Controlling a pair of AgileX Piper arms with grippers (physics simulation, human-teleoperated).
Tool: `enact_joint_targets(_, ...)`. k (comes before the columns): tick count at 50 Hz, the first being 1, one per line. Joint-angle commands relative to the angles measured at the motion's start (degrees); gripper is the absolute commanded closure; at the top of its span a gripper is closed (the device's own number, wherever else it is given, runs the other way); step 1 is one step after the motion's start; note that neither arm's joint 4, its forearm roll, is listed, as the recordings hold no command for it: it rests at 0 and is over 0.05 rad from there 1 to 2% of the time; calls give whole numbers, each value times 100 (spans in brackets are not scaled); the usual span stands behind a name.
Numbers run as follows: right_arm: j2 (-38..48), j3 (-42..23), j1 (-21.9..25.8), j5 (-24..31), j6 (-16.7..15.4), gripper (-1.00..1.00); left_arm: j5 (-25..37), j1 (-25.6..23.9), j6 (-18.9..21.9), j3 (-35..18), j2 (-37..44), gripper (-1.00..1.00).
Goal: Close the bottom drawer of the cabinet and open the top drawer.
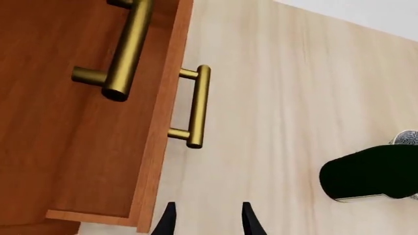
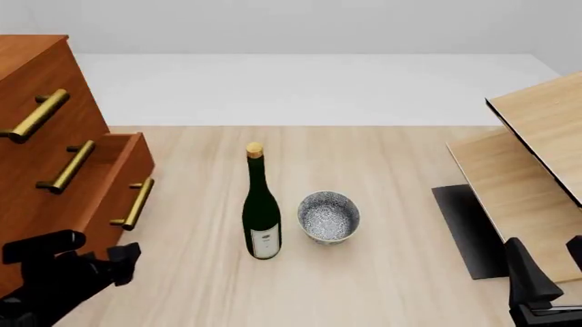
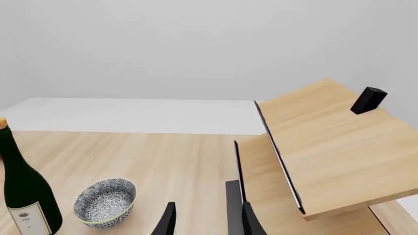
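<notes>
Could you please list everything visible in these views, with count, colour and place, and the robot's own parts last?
cabinet: one, reddish-brown, table's left edge.
top drawer: one, reddish-brown, brass handle, shut as far as visible.
middle drawer: one, reddish-brown, brass handle, shut.
bottom drawer: one, reddish-brown, brass handle, pulled out.
wine bottle: one, dark green, upright mid-table.
bowl: one, blue-and-white patterned, right of the bottle.
slanted panels: two, pale wood, table's right side.
table: one, light wood.
left pincer: black, open, near the bottom drawer's handle.
right pincer: black, open, by the panels.
</notes>
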Motion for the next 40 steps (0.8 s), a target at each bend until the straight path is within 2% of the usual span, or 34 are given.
enact_joint_targets(1, 3, -5, -10, -3, -2, -100, -414, 392, 179, 51, 332, -100)
enact_joint_targets(11, 8, -4, -15, -11, -4, -100, -824, 709, 340, -42, 735, -100)
enact_joint_targets(23, 2, 3, -15, -9, 0, -100, -1003, 1009, 519, -101, 904, -100)
enact_joint_targets(28, 1, 5, -15, -10, -1, -100, -1060, 1257, 769, -122, 1022, -100)
enact_joint_targets(30, 3, 8, -18, -11, -6, -100, -1096, 1202, 692, -114, 1019, -100)
enact_joint_targets(32, 4, 11, -19, -14, -9, -100, -1118, 1338, 853, -123, 1066, -100)
enact_joint_targets(40, -1, 13, -13, -8, -13, -100, -1196, 1561, 1055, -57, 1096, -100)
